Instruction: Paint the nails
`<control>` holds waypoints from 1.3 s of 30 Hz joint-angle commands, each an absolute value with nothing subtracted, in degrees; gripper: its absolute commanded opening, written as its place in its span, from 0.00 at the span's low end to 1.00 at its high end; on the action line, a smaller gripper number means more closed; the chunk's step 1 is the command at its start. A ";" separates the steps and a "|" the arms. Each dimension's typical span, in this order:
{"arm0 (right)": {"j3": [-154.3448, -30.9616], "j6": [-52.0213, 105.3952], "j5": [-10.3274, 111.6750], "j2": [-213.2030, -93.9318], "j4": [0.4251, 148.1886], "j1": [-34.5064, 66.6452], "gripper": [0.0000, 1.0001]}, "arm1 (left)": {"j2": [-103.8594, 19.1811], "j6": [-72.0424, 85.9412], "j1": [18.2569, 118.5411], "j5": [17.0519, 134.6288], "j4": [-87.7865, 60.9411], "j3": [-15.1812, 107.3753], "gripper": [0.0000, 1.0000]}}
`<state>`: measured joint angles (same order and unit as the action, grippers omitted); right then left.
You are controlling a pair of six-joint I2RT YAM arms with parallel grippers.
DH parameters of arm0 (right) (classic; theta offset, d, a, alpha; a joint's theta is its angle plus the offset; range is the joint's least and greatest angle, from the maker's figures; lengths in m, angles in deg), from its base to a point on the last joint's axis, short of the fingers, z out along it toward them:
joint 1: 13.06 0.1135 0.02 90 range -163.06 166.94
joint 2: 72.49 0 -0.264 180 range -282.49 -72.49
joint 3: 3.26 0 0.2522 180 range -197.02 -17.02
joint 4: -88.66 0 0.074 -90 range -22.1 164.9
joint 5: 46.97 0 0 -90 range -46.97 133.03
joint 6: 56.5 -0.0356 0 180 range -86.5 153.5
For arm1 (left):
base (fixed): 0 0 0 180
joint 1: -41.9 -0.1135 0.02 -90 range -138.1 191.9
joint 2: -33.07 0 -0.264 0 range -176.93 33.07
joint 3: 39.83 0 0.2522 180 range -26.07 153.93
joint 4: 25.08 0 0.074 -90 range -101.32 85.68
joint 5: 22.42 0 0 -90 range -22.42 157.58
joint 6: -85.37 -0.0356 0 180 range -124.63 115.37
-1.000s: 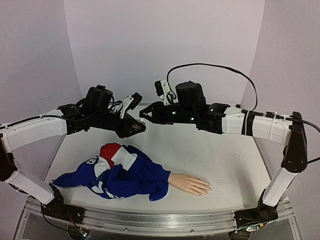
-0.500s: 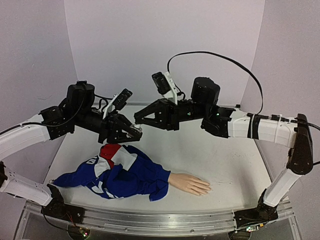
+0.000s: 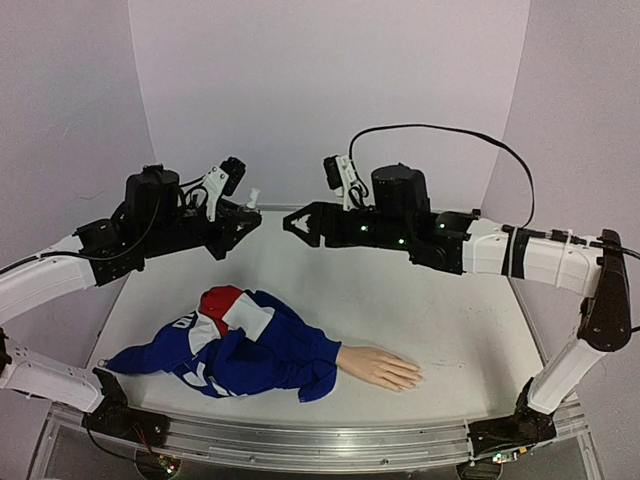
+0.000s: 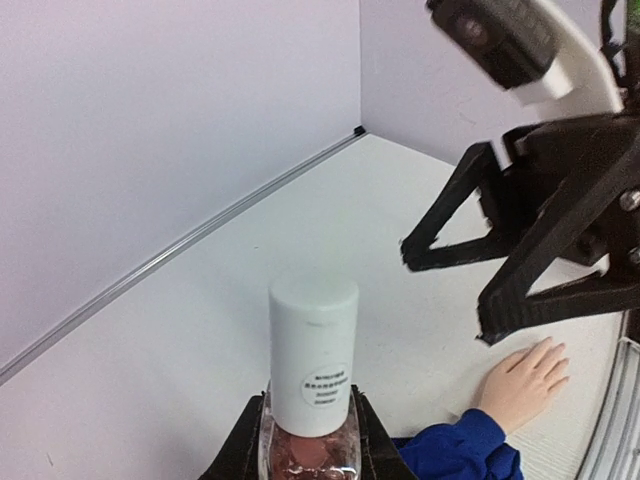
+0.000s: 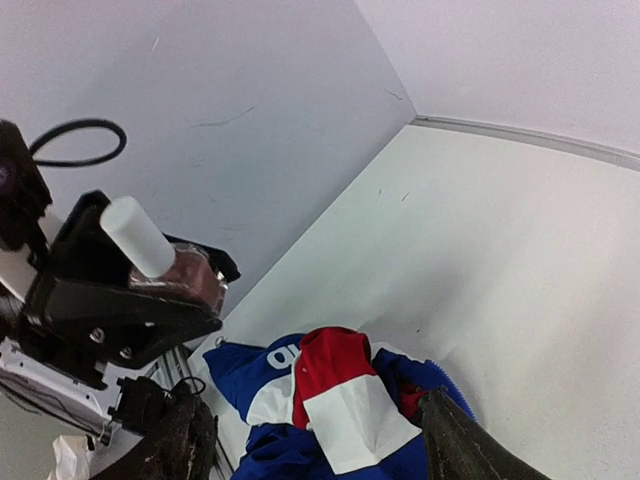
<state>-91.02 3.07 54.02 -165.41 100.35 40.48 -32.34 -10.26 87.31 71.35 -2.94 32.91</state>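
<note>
My left gripper (image 3: 243, 216) is shut on a small pinkish polish bottle (image 4: 310, 452) with a tall white cap (image 4: 312, 355), held upright above the back left of the table. The right gripper (image 3: 293, 222) hangs open and empty just to the right of the bottle, fingers pointing at it, with a small gap between. The beige mannequin hand (image 3: 381, 368) lies palm down at the front centre, and its arm is in a blue sleeve (image 3: 300, 352). The nails at its fingertips (image 3: 412, 378) are too small to make out.
A blue, white and red jacket (image 3: 232, 335) is bunched on the table (image 3: 440, 310) left of the hand. In the right wrist view it lies below the open fingers (image 5: 182, 440). Pale walls close in the table at the back and both sides.
The two grippers, close together a second ago, have drawn apart. The right gripper has opened. The left arm dipped, then rose and drew back left with the capped bottle.
</note>
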 commanded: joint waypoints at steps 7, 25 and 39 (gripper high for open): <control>-105.03 -1.30 41.21 -172.11 97.65 44.57 0.72 | -30.18 -14.63 87.65 63.86 -6.27 30.47 0.00; -110.87 -1.29 38.48 -176.68 97.51 47.14 0.72 | -32.56 -13.46 88.48 63.67 -6.20 30.79 0.00; -111.89 -2.35 39.27 -176.86 98.89 47.09 0.60 | -33.39 -12.31 88.57 63.93 -6.05 31.14 0.00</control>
<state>-110.25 -2.16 39.66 -179.62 94.26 46.80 -33.70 -13.14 88.03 62.87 -2.89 30.13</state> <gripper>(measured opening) 0.594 0.210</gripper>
